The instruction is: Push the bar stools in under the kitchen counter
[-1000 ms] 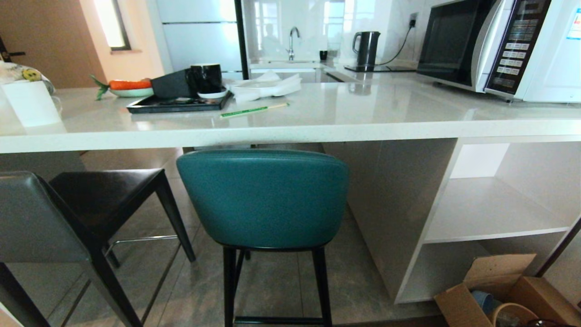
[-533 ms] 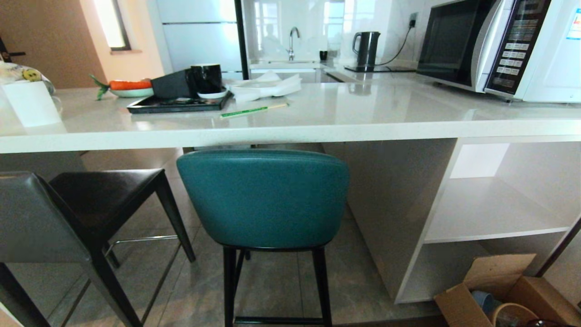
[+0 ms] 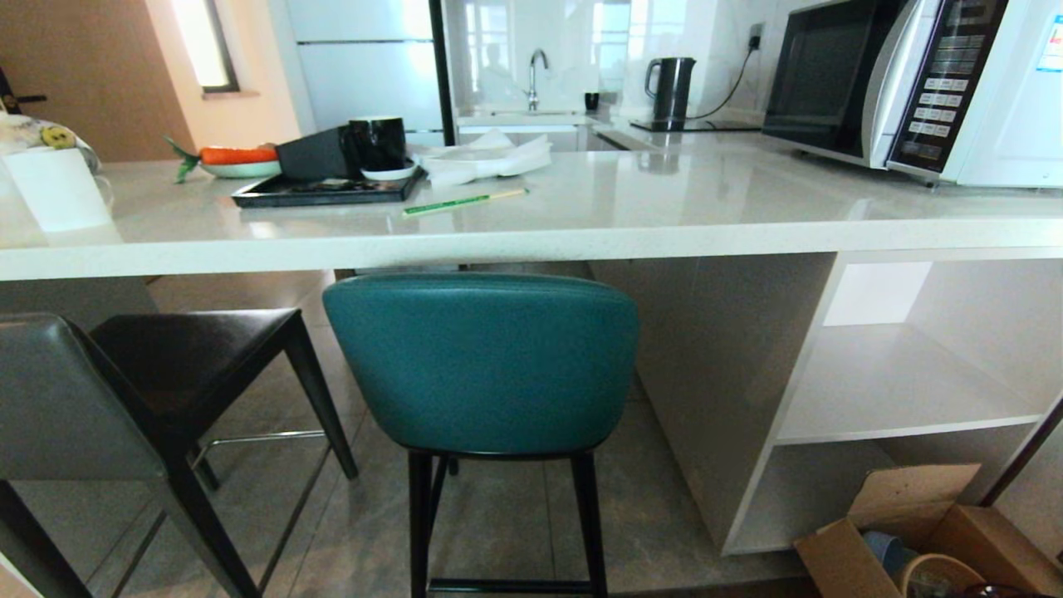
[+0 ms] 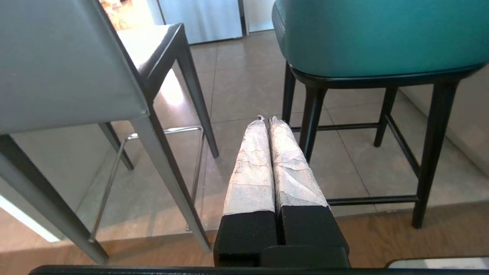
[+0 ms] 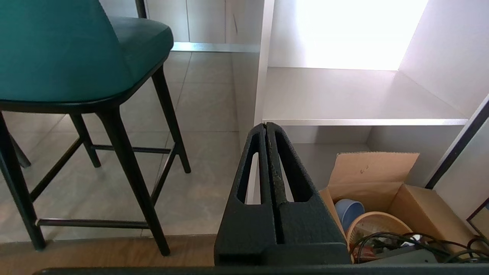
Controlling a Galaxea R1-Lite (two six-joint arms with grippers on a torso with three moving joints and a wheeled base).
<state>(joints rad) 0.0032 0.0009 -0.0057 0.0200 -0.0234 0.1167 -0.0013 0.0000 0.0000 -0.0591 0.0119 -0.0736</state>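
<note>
Stools are standing on the grey tile floor in front of the long glossy white stone kitchen counter, neither one tucked fully beneath it. The teal bar stool with a rounded padded back and thin black legs is sitting with its back just below the slab's thick edge. The dark grey leather bar stool with a rectangular back and tapered dark legs is standing further out and angled.

The left gripper is hanging low with its two paper-wrapped fingers pressing together, holding nothing; the grey stool's legs are lying to one side of the fingertips and the teal stool's legs to the other, both apart from them.

The right gripper is showing its black fingers closed flat against each other, also empty. Past its tips the counter's white open shelf unit is standing, with an open cardboard box beneath it, and the teal stool off to the side.
</note>
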